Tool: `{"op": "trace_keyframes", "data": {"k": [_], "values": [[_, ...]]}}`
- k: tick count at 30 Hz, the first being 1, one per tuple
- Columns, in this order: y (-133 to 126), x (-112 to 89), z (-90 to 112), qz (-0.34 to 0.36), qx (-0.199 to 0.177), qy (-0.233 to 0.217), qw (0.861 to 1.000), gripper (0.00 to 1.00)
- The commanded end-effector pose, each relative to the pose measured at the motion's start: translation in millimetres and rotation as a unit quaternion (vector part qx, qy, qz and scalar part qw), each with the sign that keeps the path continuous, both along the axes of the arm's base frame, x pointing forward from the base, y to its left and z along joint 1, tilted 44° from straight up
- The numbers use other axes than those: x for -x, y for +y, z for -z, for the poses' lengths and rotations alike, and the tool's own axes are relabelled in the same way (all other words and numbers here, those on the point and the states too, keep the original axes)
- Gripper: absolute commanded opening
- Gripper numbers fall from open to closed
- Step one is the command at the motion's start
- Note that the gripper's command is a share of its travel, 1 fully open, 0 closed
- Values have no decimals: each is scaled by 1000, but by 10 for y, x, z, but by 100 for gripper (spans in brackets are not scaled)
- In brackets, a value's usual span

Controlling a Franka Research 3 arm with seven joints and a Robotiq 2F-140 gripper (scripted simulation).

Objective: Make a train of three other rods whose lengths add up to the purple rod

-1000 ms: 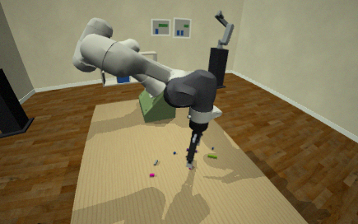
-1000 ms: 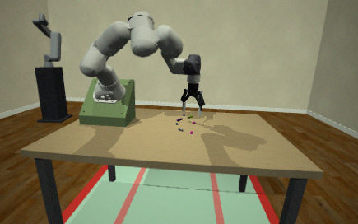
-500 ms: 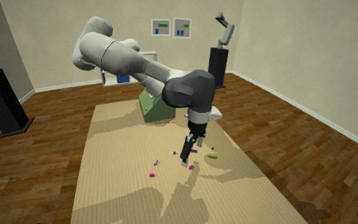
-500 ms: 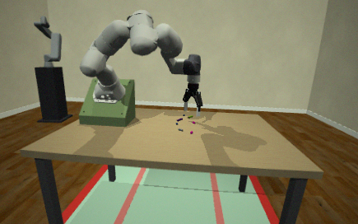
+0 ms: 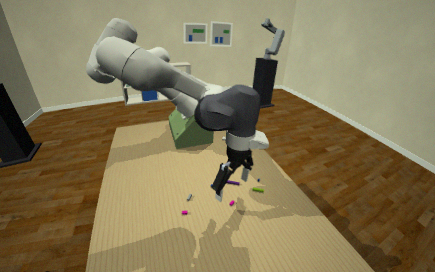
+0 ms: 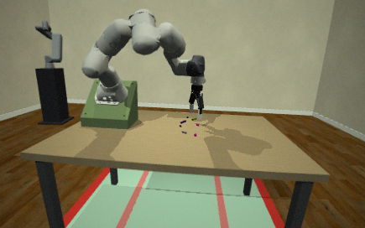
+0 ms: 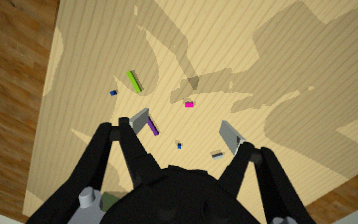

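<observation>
My gripper (image 5: 232, 184) is open and empty, hovering above the rods in the middle of the table. In the wrist view, the gripper (image 7: 185, 128) has the purple rod (image 7: 153, 126) beside its left fingertip. A magenta rod (image 7: 189, 104) lies ahead of the fingers. A small blue rod (image 7: 179, 145) lies below, between the fingers, and a grey rod (image 7: 217, 155) lies near the right finger. A lime rod (image 7: 134, 81) and a second blue rod (image 7: 113, 92) lie farther off. In the top view, the purple rod (image 5: 233, 183), the lime rod (image 5: 258, 189), the grey rod (image 5: 189, 197) and two magenta rods (image 5: 232, 203) (image 5: 185, 212) lie apart.
The arm's green base block (image 5: 188, 131) stands at the back of the table. A black pedestal (image 5: 265, 80) with a small grey robot arm stands behind the table. The table's right edge is near the lime rod.
</observation>
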State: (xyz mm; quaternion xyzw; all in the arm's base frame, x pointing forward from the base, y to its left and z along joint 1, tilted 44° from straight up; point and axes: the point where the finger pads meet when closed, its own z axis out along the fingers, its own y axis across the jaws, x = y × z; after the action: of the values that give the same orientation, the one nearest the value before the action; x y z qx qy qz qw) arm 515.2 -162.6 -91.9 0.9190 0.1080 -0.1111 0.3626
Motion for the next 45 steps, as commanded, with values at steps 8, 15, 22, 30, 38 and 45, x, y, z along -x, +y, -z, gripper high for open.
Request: {"op": "trace_keyframes", "data": {"k": [8,15,22,30,38,45], "values": [[-6,3,-19,90,15,-95,991,100],[-28,7,-41,134,22,-137,981,100],[-49,11,-61,173,29,-175,969,100],[-71,16,-83,216,36,-216,952,100],[-94,21,-106,259,44,-257,930,100],[-113,25,-125,295,50,-292,909,100]]}}
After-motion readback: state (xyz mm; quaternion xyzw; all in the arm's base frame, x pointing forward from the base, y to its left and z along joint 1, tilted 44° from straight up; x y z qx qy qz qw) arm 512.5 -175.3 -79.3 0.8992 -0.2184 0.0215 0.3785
